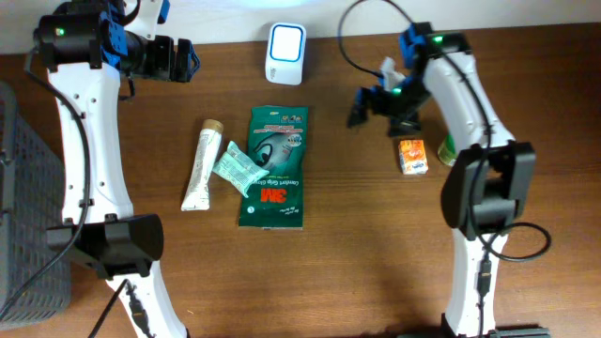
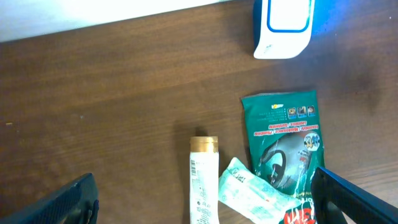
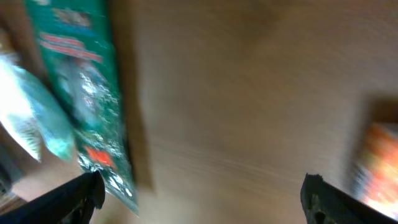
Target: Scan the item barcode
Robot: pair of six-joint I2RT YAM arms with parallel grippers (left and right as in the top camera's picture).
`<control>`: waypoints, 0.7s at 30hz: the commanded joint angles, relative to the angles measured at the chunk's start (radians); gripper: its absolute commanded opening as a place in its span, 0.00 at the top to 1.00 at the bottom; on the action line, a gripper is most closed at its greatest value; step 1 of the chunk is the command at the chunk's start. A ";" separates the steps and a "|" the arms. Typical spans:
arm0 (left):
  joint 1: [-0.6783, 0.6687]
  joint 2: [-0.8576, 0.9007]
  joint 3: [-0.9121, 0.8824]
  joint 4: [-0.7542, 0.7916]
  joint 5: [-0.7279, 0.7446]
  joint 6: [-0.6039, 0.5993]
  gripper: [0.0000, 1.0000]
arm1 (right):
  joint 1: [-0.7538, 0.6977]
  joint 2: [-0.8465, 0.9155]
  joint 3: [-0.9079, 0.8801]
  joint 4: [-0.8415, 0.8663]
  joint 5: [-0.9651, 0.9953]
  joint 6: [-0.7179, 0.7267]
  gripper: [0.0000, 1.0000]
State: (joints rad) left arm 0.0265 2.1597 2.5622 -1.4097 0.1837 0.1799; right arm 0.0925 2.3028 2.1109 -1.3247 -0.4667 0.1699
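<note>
Spread wide and empty, left tool and right tool flank the scanner at the rear edge of the bench, likely poised to fetch the green packet

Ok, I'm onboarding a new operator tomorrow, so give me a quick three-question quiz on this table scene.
1. True or false: the pale packet lies partly on the green 3M pack.
2. The left gripper and right gripper are: A) both open B) both shut C) one open, one shut.
3. Fill in: the cap of the white tube is ____ coloured.
Key: 1 true; 2 A; 3 gold.
</note>
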 commanded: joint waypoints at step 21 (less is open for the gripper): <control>0.003 -0.017 0.012 0.001 0.011 0.010 0.01 | 0.330 -0.005 -0.636 1.012 -0.145 0.523 0.23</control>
State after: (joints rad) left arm 0.0265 2.1597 2.5622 -1.4105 0.1837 0.1799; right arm 0.4030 2.2520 1.5383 -0.3073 -0.6819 0.6525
